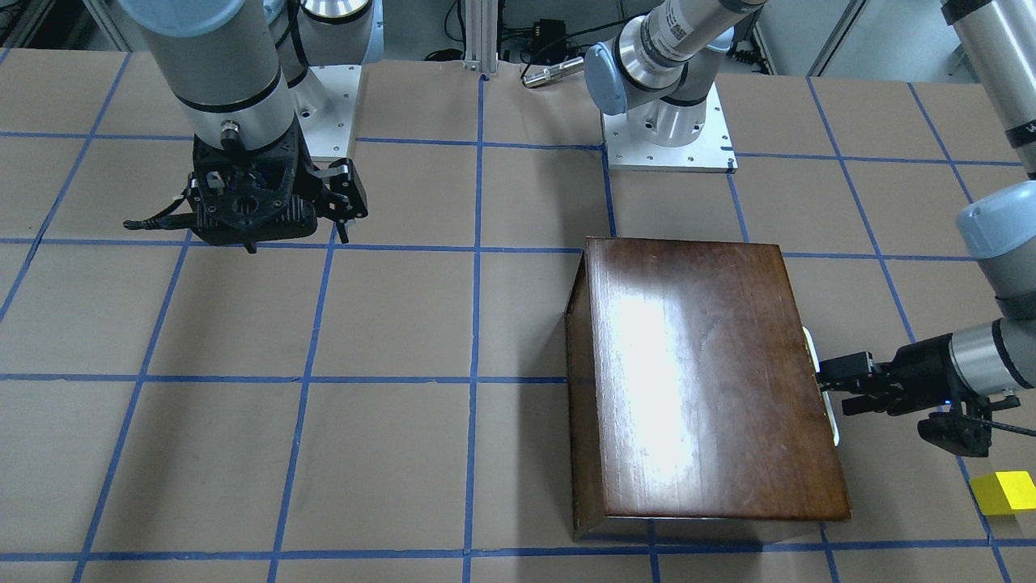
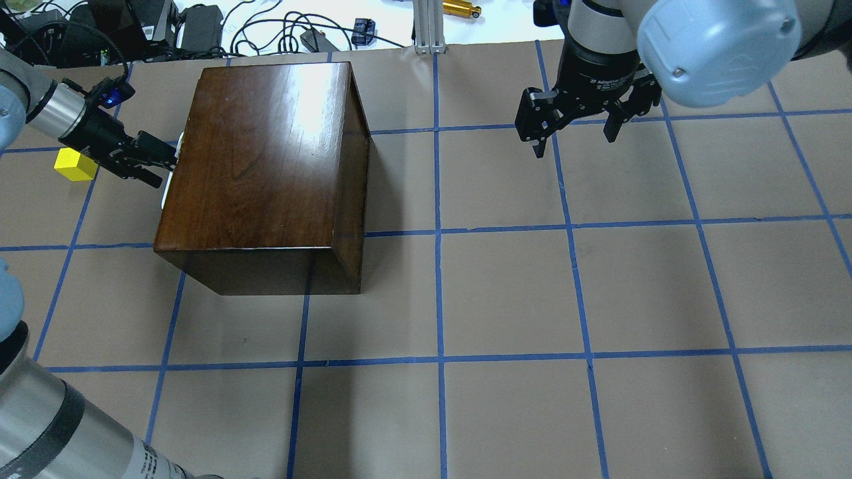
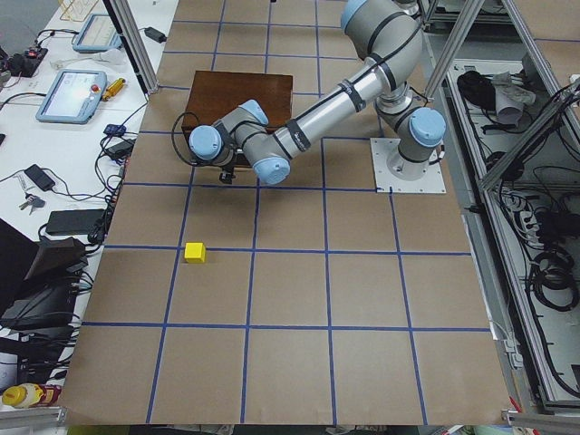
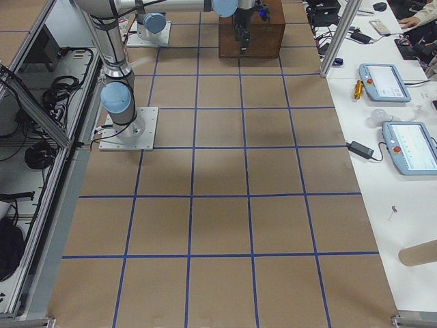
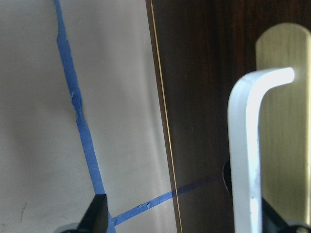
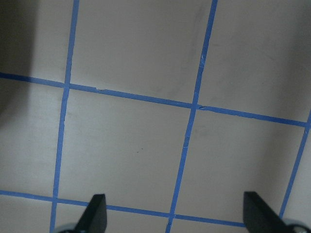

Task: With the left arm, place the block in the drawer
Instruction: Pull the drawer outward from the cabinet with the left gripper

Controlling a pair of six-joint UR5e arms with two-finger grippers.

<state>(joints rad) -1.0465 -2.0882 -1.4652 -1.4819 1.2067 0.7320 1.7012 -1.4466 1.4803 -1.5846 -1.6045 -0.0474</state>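
Observation:
The yellow block point(image 1: 1004, 491) lies on the table beside the left arm; it also shows in the overhead view point(image 2: 73, 165) and the left view point(image 3: 194, 252). The dark-brown wooden box point(image 1: 704, 380) point(image 2: 266, 159) has its drawer pushed in, so only the drawer's dark front panel point(image 5: 204, 97) and white handle point(image 5: 248, 145) point(image 1: 812, 348) show. My left gripper point(image 1: 842, 387) point(image 2: 156, 163) point(image 5: 184, 218) is open, level with the handle; the jaws stand either side of it and the handle lies close to one finger. My right gripper point(image 2: 572, 136) point(image 1: 267, 227) point(image 6: 172, 218) is open and empty above the table.
The table is brown paper with a blue tape grid point(image 2: 439, 233). Both arm bases point(image 1: 668, 138) stand at the robot's edge. Cables and gadgets point(image 2: 200, 26) lie beyond the far edge. Pendants point(image 4: 386, 78) lie on a side bench.

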